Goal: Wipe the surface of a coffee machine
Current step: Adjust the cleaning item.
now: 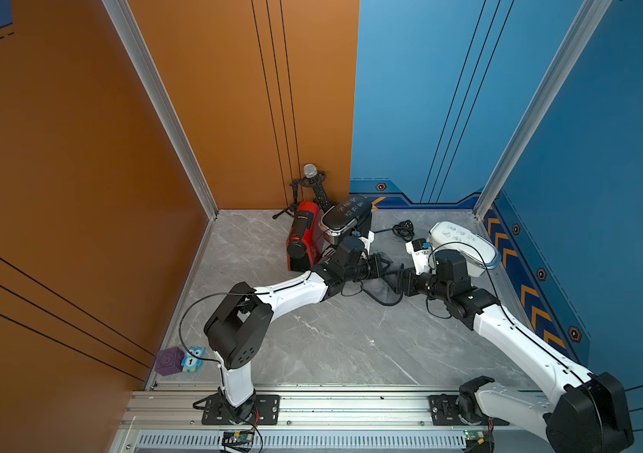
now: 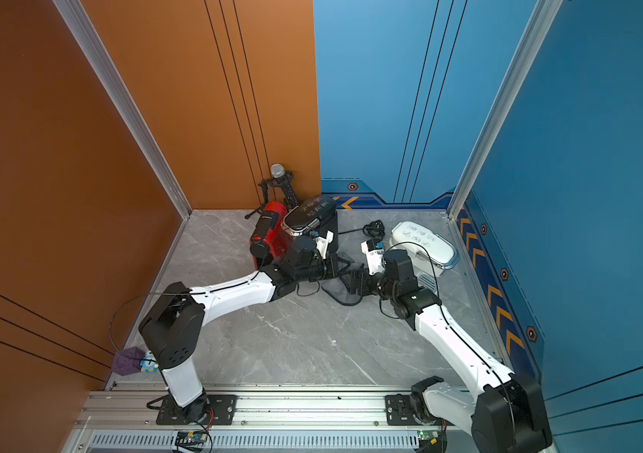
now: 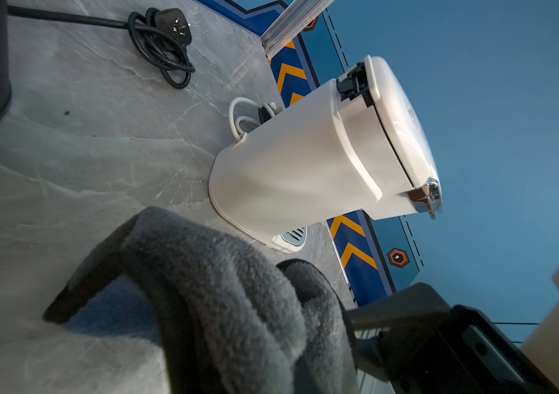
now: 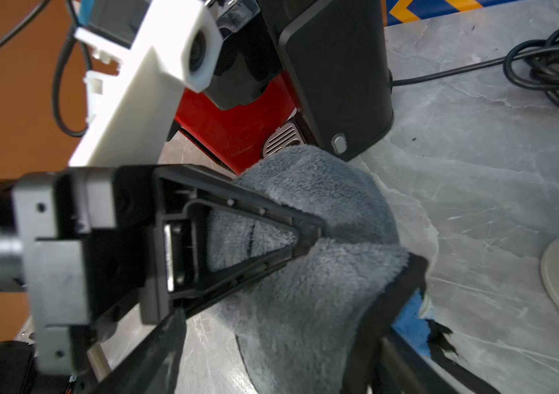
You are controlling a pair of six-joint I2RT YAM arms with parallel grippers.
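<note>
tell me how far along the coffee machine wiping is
Done: the grey cloth is pinched in the left gripper. In hand: the right gripper stands open around its hanging part. Left: all the wiping; the cloth hangs beside the black coffee machine, not on its top.

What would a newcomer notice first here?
Near the middle of the table, the left claw is shut on a grey cloth. Behind it, a red machine and a black machine stand side by side in the back corner. A white machine stands near the right wall.
</note>
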